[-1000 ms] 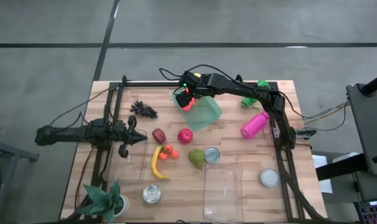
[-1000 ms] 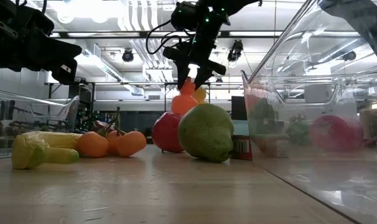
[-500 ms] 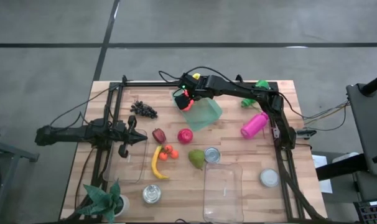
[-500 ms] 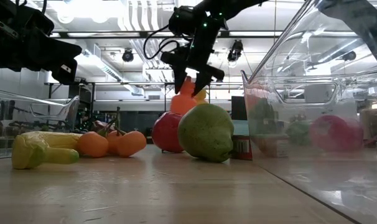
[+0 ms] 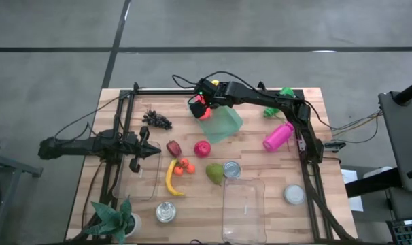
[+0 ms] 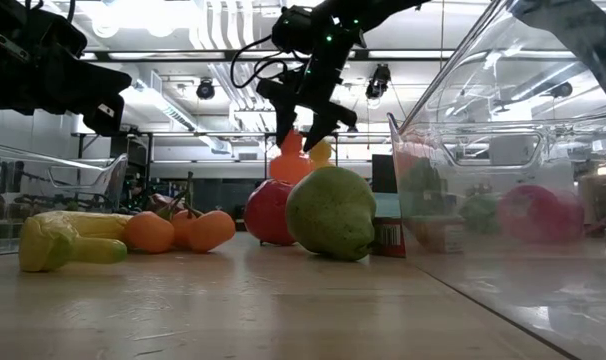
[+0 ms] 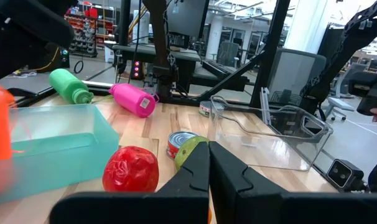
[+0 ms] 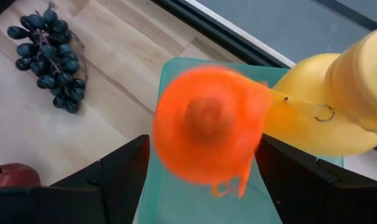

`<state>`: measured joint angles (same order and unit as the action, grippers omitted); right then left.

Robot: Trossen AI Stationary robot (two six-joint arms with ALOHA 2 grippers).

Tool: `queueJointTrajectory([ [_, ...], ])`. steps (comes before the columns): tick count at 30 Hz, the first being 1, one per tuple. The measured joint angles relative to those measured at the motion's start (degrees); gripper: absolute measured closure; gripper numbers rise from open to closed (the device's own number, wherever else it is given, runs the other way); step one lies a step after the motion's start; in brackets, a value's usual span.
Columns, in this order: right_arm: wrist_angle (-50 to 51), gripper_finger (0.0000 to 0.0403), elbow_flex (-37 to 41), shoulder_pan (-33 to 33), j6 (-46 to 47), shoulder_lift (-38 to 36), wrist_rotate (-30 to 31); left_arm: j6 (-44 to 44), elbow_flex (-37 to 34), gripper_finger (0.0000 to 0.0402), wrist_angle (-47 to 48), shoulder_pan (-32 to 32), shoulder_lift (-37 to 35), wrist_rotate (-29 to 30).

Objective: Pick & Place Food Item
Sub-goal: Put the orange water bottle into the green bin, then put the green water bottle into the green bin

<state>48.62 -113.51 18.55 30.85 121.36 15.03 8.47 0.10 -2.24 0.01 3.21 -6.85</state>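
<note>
A blurred orange food item (image 8: 204,124) sits between the fingers of my right gripper (image 8: 201,180), which is open over the teal bin (image 5: 225,124) at the table's far middle. A gap shows on each side of the item. In the low view its narrow top (image 6: 291,145) reaches up between the fingertips, next to a yellow food item (image 8: 325,106) in the same bin. My left gripper (image 5: 151,151) stays shut and level at the table's left side.
Dark grapes (image 5: 157,120) lie left of the bin. Nearer are a red apple (image 5: 202,148), a dark red bell pepper, a banana (image 5: 170,178), small orange fruits (image 5: 184,166), a green pear (image 5: 215,173) and a can (image 5: 232,169). A clear tub (image 5: 243,207) stands near front, a pink bottle (image 5: 279,136) at right.
My right gripper has opened over the teal bin without moving away and has let go of the orange food item. The item has sunk a little below the fingertips, toward the bin.
</note>
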Motion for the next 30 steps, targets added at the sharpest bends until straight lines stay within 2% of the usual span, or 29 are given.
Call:
queueJointTrajectory([
  [19, -0.34, 0.0117, -0.02, 0.00, -0.56, -0.13, 0.07, 0.00, 0.02, 0.0401, -0.02, 0.02, 0.02, 0.02],
  [30, 18.01, 0.0117, -4.61, -0.16, 0.45, -6.31, -4.20, 0.00, 0.02, 0.0401, 0.00, 0.02, 0.02, 0.02],
])
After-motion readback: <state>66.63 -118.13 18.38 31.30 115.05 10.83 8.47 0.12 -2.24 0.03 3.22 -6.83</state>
